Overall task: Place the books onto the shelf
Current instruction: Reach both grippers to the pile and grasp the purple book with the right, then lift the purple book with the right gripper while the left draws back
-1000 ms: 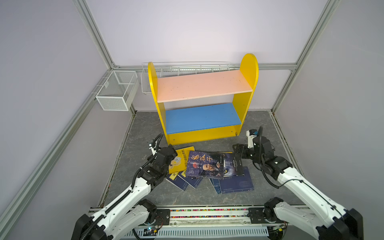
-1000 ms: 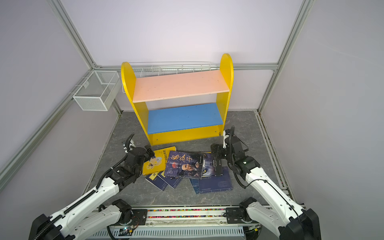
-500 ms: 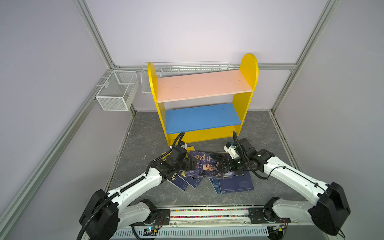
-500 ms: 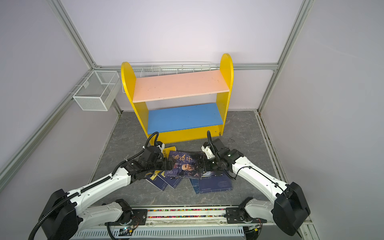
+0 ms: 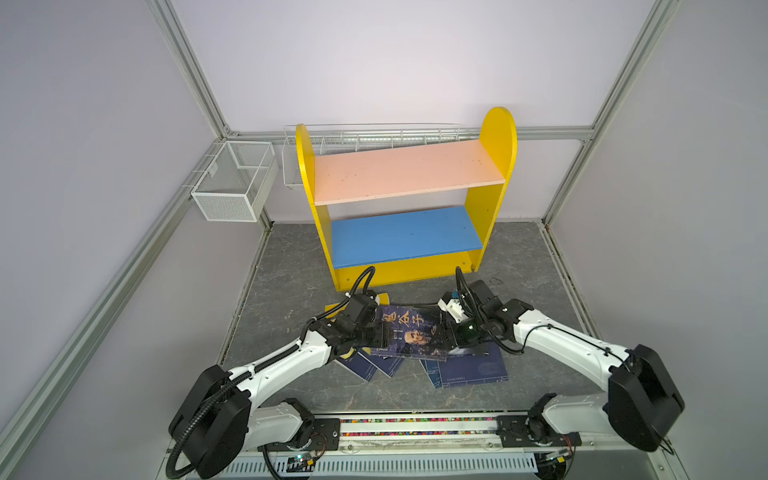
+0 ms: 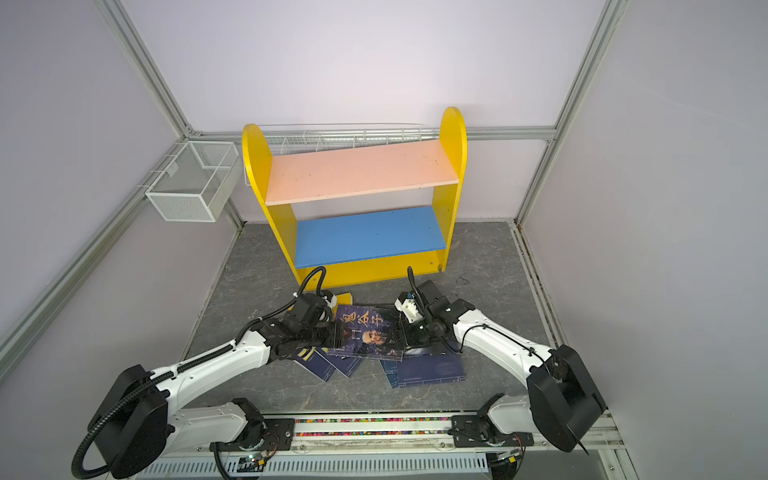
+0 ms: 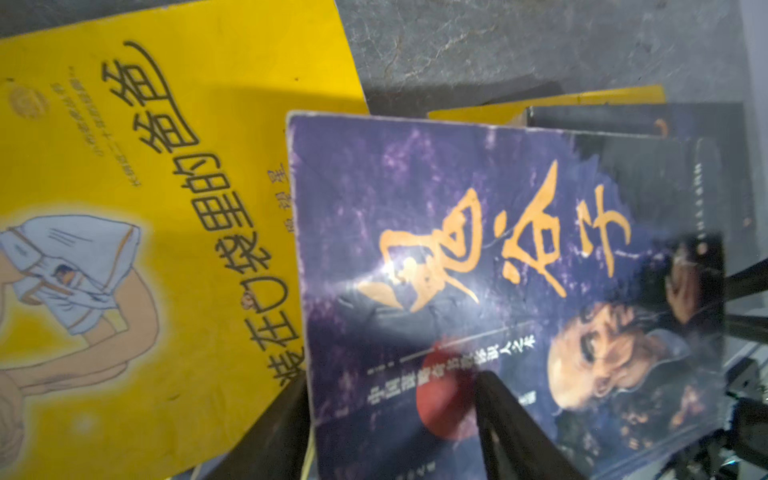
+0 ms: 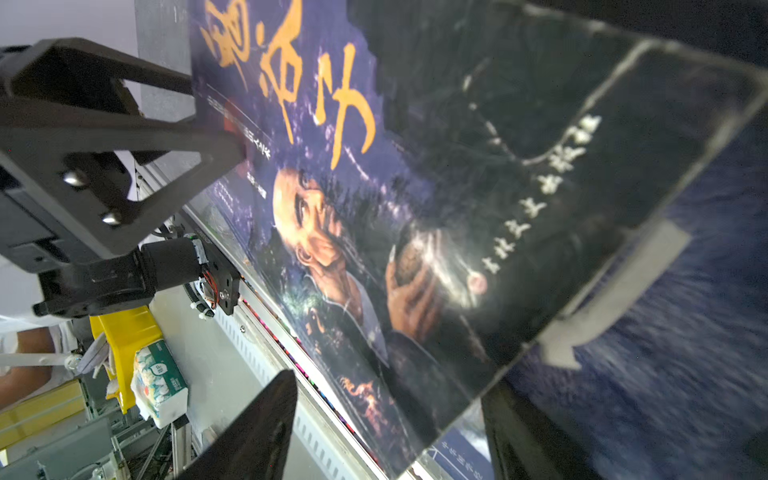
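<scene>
Between left claw point(image 5: 384, 336) and right claw point(image 5: 448, 334) we are grasping the portrait book point(image 5: 411, 332), jaws part-closed, hold unclear; next, lift level to the shelf point(image 5: 407, 172).

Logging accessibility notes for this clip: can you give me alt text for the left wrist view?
A dark purple book with orange characters and a man's portrait fills most of the view, with one black finger of the left gripper over its cover. A yellow cartoon-cover book lies beside it, partly covered by it, on the grey floor.
</scene>
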`<state>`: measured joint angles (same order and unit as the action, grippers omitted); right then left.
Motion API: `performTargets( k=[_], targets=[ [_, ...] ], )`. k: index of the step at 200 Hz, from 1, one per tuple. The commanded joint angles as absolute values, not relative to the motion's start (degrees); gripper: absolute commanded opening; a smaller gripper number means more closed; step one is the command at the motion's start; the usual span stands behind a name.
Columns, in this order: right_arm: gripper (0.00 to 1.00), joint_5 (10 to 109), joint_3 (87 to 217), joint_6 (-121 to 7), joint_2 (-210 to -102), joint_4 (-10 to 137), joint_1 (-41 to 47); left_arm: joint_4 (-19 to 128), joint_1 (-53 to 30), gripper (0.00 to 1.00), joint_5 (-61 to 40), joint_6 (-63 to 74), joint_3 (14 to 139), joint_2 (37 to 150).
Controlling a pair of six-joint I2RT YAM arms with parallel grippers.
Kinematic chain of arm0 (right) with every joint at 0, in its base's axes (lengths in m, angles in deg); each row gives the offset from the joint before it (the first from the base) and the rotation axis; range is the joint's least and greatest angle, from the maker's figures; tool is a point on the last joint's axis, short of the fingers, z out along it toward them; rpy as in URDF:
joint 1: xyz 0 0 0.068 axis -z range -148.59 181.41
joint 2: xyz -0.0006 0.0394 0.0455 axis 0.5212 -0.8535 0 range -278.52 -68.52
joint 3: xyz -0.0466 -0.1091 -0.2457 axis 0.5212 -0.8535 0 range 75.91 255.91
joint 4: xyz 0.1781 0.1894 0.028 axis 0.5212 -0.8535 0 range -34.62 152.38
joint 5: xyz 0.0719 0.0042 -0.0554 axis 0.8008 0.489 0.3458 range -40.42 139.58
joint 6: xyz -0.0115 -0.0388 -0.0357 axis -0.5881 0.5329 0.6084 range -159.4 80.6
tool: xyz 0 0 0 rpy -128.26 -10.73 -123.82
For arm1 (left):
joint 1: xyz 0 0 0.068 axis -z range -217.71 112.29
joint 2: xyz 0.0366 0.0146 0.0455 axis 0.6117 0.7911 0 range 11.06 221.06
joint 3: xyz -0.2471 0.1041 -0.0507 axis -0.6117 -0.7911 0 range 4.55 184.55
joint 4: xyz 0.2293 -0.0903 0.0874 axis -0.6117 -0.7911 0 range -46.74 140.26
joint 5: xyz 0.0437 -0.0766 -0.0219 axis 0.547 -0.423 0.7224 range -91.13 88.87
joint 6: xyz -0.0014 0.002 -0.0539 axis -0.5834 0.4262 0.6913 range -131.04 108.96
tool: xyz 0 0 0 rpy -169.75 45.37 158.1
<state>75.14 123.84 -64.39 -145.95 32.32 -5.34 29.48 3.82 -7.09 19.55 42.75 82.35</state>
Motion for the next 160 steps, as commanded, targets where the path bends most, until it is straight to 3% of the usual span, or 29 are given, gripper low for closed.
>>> performTargets(
  k=[1,52,102,133,160],
  targets=[
    [0.68,75.76,125.15,-63.37,-146.81,32.89,-5.20,27.86,4.03,0.50,-5.69,20.34,41.73,83.45],
    [0.61,81.11,128.62,-66.69,-145.52,39.21,-4.26,29.08,4.03,0.39,-6.87,19.94,41.38,85.12],
    [0.54,76.89,128.05,-70.09,-142.79,43.71,-4.27,31.78,4.00,0.34,-9.45,18.76,40.77,85.14],
    [0.33,73.05,127.14,-71.01,-140.38,45.02,-4.13,33.40,4.03,0.35,-10.03,18.23,40.07,83.69],
    [0.30,74.55,125.46,-72.89,-138.81,49.45,-4.07,35.20,3.96,0.36,-10.13,17.97,39.29,81.00]
  ],
)
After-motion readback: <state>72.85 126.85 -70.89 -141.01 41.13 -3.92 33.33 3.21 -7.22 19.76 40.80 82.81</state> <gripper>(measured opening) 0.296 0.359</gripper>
